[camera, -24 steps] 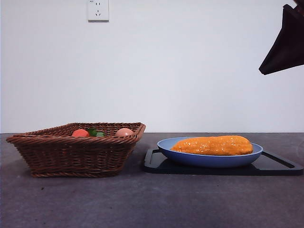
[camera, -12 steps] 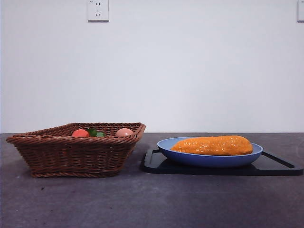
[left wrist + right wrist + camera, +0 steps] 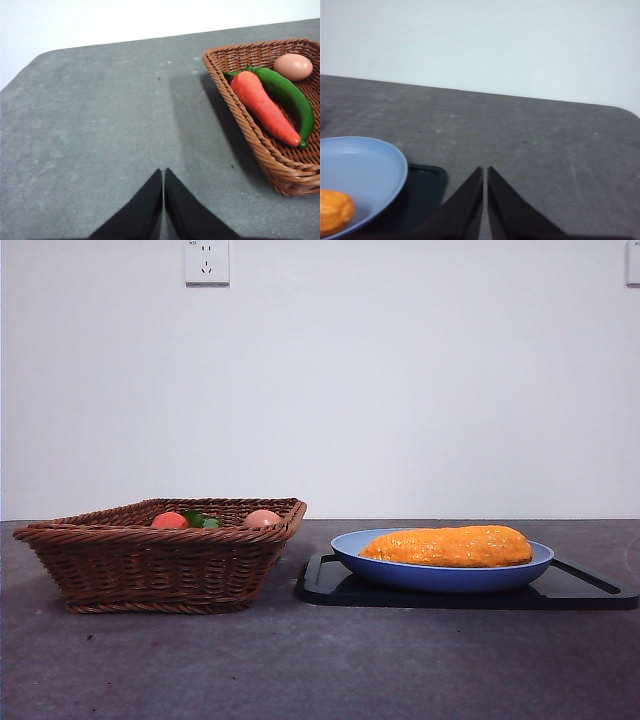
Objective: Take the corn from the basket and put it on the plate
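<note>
corn (image 3: 448,546) on plate (image 3: 440,577), left wrist view shows basket's (image 3: 280,170) peppers (image 3: 263,107)

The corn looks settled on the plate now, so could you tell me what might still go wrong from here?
Little seems at stake, with both arms drawn back and fingers shut.

1. The corn nearly spans the plate, one tip close to the rim, so a knock might roll it out.

2. The plate sits on a black tray and could perhaps slide if bumped.

3. The basket, holding peppers, stands close beside the tray, which leaves little room for an arm.

Grey table (image 3: 300,670), bearing wicker basket (image 3: 160,565) beside black tray (image 3: 590,590).
</note>
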Robot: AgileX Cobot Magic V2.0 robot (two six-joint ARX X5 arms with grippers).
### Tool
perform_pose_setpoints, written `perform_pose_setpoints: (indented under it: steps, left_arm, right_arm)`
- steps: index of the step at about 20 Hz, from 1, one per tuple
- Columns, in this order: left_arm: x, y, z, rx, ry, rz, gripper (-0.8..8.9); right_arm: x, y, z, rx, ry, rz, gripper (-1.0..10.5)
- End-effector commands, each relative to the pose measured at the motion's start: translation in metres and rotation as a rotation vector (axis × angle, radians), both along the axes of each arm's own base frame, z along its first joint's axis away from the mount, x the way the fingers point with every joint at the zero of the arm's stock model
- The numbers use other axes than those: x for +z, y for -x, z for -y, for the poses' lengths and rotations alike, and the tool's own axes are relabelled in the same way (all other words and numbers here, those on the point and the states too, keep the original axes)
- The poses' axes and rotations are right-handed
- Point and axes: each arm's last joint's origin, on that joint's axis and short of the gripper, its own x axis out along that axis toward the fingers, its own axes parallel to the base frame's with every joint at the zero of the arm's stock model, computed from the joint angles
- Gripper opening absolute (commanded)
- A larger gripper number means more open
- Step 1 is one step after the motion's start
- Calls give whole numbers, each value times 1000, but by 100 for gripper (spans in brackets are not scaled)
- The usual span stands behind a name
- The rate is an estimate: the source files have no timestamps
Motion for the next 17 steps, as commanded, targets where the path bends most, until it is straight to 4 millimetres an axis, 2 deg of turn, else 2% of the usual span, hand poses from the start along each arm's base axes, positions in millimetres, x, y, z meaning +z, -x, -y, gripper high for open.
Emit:
perform_pose_setpoints:
  steps: [1,4,17]
  left_arm:
    - [-8,0,0,1,6,-47,8]
    - [-8,0,0,1,6,-47,8]
    - [-8,0,0,1,6,-47,8]
  right_arm:
    - [-8,2,0,-16,-24,23,2]
    - [-18,4,1,-37,-44,10,2]
    - [-27,10,1,-56,-54,-70,2]
